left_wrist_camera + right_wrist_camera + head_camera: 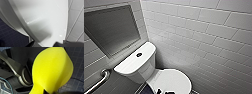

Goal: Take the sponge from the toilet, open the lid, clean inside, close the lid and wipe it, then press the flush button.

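Here's the sponge [52, 69] in the right wrist view — bright yellow, necking down where the right end effector [44, 92] is clamped on its lower end. That pinch says it all: soft, springy, almost weightless, and likely to squash flat under any real pressure. Holding it by one end like this leaves the broad face free for wiping, though foam this floppy may bend away from a surface. It hangs in the air above the dark tiled floor [77, 65], close to the robot's own body and touching nothing else.

Over to the other arm — the left end effector [45, 45] sits low and close over the lid [43, 18], fingers apart, with glossy white plastic running between them. That lid looks slick and stiff, and I'd judge the rim the only sensible place to hold it. On the toilet [137, 66] the lid lies flat, not yet raised.
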You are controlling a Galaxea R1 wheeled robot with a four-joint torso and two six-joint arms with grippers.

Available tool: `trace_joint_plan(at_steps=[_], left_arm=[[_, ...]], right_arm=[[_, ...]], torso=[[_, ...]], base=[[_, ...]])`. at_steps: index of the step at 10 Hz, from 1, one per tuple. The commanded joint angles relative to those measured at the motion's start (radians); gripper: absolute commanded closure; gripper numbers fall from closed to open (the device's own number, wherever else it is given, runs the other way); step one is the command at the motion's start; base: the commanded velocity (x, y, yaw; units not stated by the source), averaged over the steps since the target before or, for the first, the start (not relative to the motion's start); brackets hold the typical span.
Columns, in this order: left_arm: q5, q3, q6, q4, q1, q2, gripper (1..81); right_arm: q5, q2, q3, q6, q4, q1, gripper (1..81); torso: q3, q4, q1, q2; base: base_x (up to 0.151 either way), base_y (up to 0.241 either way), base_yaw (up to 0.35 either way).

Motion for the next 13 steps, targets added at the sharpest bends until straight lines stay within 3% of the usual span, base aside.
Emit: trace_joint_plan(at_steps=[1, 5, 9, 11, 13], left_arm=[[-0.118, 0.102, 0.007, 0.020, -0.149, -0.040, 1.0], [-0.175, 0.153, -0.034, 0.017, -0.137, -0.092, 1.0], [-0.286, 0.274, -0.080, 0.017, -0.135, -0.200, 1.0], [-0.321, 0.319, -0.178, 0.007, -0.123, -0.240, 1.0], [-0.309, 0.326, -0.373, 0.010, -0.118, -0.261, 1.0]], right_arm=[[-0.056, -0.011, -0.005, 0.001, -0.012, -0.038, 81.1], [-0.058, -0.008, -0.005, 0.001, -0.012, -0.038, 81.1], [-0.064, -0.005, -0.005, 0.001, -0.010, -0.038, 81.1], [-0.091, 0.002, -0.005, 0.003, -0.009, -0.034, 81.1], [-0.093, 0.008, -0.008, 0.001, -0.009, -0.030, 81.1]], torso=[[0.000, 0.000, 0.000, 0.000], [0.000, 0.000, 0.000, 0.000], [0.000, 0.000, 0.000, 0.000], [0.000, 0.000, 0.000, 0.000], [0.000, 0.000, 0.000, 0.000]], base=[[0.000, 0.000, 0.000], [0.000, 0.000, 0.000], [0.000, 0.000, 0.000], [0.000, 0.000, 0.000], [0.000, 0.000, 0.000]])
